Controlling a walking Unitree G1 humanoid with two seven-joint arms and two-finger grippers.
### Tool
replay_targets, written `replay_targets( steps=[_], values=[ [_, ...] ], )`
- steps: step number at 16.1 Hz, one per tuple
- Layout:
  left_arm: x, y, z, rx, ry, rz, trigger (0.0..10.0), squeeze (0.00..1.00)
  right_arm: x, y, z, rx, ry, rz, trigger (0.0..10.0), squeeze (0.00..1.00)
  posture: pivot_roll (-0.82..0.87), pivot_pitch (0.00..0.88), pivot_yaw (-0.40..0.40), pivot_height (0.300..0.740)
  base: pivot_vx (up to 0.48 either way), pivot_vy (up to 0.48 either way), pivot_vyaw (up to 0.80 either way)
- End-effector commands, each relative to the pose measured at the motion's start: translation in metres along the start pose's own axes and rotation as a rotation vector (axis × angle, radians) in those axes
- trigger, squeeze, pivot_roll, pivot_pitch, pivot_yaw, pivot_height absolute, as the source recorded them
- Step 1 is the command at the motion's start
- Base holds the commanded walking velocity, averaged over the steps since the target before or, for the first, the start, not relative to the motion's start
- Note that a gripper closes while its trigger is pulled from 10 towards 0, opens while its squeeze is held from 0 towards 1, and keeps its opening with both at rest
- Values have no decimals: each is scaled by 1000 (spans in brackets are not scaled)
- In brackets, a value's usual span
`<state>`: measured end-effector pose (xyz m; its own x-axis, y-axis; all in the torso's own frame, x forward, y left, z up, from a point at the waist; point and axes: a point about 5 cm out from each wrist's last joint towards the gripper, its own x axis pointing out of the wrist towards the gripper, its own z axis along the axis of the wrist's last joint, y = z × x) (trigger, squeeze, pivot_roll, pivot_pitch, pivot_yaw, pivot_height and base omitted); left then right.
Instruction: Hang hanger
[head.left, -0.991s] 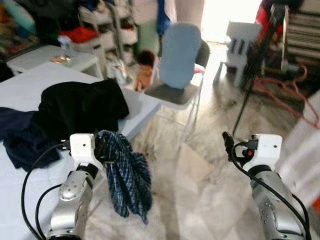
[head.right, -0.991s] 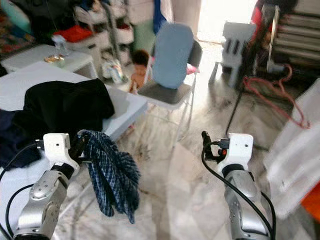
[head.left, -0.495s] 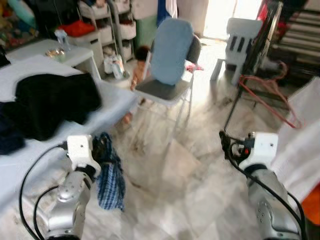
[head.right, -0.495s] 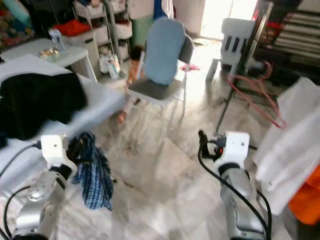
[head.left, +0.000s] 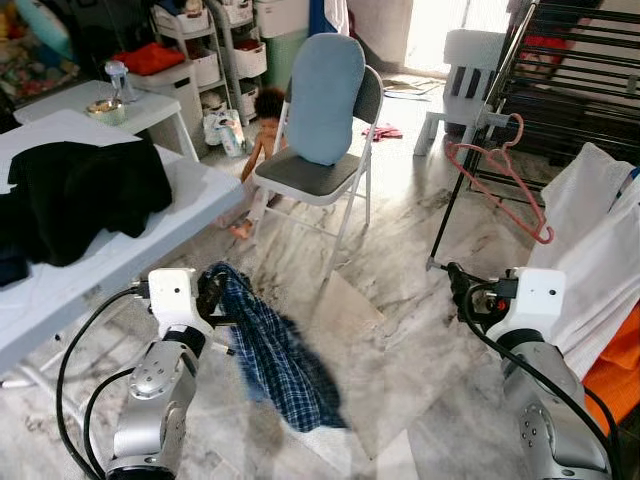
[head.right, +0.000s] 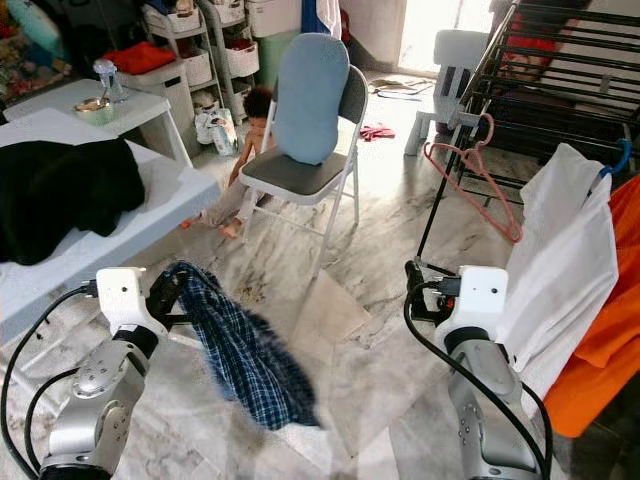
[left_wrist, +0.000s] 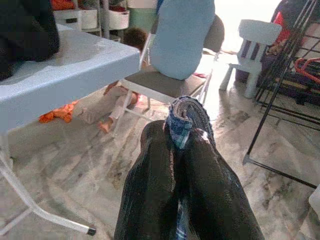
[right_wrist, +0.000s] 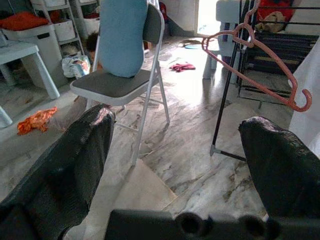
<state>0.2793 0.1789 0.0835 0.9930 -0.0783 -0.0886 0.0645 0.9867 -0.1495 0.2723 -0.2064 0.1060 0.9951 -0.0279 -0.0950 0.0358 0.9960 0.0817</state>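
Observation:
A pink hanger (head.left: 502, 172) hangs from the near corner of a black drying rack (head.left: 565, 85) at the right; it is also in the right wrist view (right_wrist: 250, 65). My left gripper (head.left: 213, 291), low on the left, is shut on a blue plaid garment (head.left: 275, 360) that swings out below it. In the left wrist view the cloth (left_wrist: 182, 116) is pinched between the black fingers (left_wrist: 150, 190). My right gripper (head.left: 456, 281) stands open and holds nothing, about a metre short of the rack, with its fingers (right_wrist: 75, 165) wide apart.
A folding chair (head.left: 320, 170) with a blue cushion stands ahead in the middle. A white table (head.left: 110, 250) with a black garment (head.left: 80, 190) is on the left. White cloth (head.left: 600, 230) and orange cloth (head.right: 600, 330) hang at the right. A small child (head.left: 262, 125) sits behind the chair.
The camera has turned right, so the rack and the pink hanger are now fully in view. The plaid garment has swung out to the right under my left gripper.

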Motion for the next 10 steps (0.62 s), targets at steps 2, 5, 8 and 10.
replay_targets(
  steps=[2, 5, 8, 10],
  values=[
    [2, 6, 5, -4, -8, 28, 10000, 0, 2, 6, 4, 9, -5, 30, 10000, 0, -145, 0, 15, 740, 0, 0, 0],
    [1, 7, 4, -24, -7, 21, 10000, 0, 3, 7, 4, 12, -5, 38, 10000, 0, -143, 0, 12, 740, 0, 0, 0],
    [0, 6, 5, -42, -15, 5, 10000, 0, 4, 7, 4, 12, -2, 43, 10000, 0, -142, 0, 7, 740, 0, 0, 0],
    [0, 6, 4, -46, -14, 2, 10000, 0, 5, 8, 4, 10, -2, 47, 10000, 0, -143, 0, 7, 740, 0, 122, 0]
  ],
)
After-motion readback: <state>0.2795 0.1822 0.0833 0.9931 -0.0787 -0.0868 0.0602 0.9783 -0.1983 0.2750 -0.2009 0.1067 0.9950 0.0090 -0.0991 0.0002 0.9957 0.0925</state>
